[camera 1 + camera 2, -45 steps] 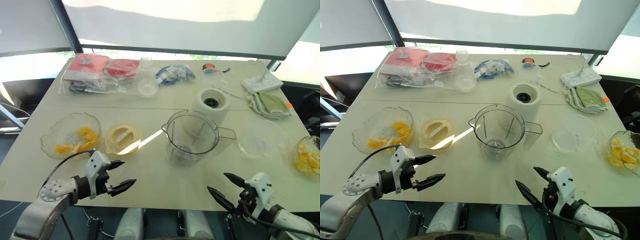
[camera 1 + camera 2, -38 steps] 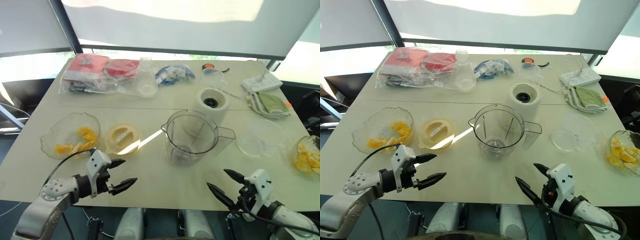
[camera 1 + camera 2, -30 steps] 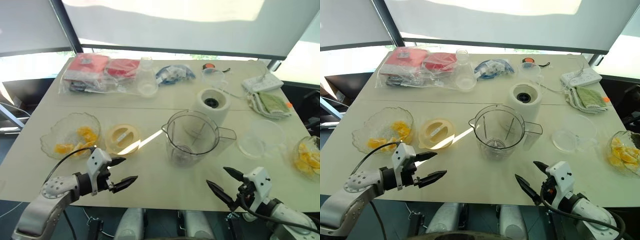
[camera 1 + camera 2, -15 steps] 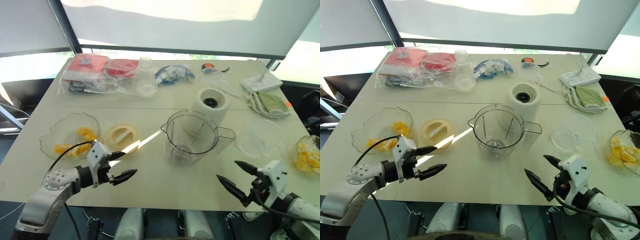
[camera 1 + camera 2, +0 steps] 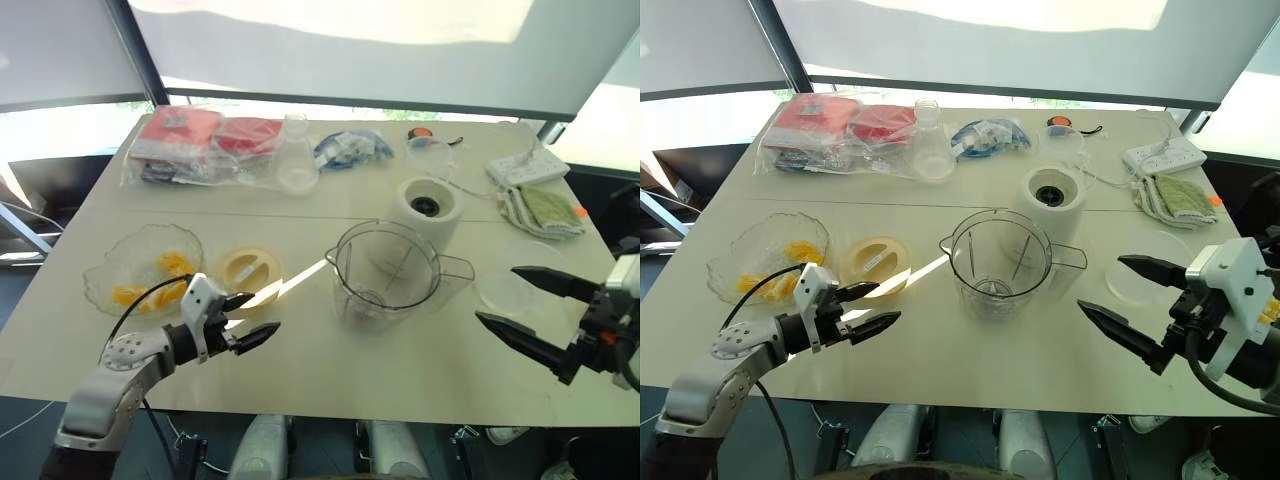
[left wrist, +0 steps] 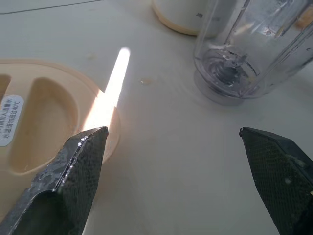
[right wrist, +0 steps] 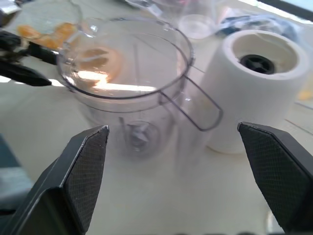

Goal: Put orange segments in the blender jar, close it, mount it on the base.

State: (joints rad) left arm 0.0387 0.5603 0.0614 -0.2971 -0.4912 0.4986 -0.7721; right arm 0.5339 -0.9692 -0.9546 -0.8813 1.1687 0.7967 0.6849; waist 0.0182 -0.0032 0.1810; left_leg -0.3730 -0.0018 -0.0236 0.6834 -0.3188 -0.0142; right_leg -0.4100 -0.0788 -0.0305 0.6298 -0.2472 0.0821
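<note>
The clear blender jar [image 5: 385,272] stands empty and upright at the table's middle, its handle toward the right. Just behind it is the cream-white base [image 5: 425,206] with a dark socket on top. Orange segments [image 5: 150,283] lie in a glass bowl [image 5: 105,285] at the left. My left gripper [image 5: 258,314] hovers open by the near edge of a cream lid [image 5: 248,270], which also appears in the left wrist view [image 6: 39,122]. My right gripper [image 5: 497,294] is open and raised to the right of the jar, looking at the jar [image 7: 132,73] and base [image 7: 259,73].
An empty shallow glass bowl [image 5: 520,290] sits behind the right gripper. Along the far edge are bagged red packets [image 5: 200,145], a small clear flask [image 5: 296,165], a blue bag [image 5: 350,148], a power strip [image 5: 525,165] and a green cloth [image 5: 547,210].
My right gripper has risen from the table's near edge and shifted right, in front of the empty bowl. The left gripper has edged forward toward the lid. Both stay open.
</note>
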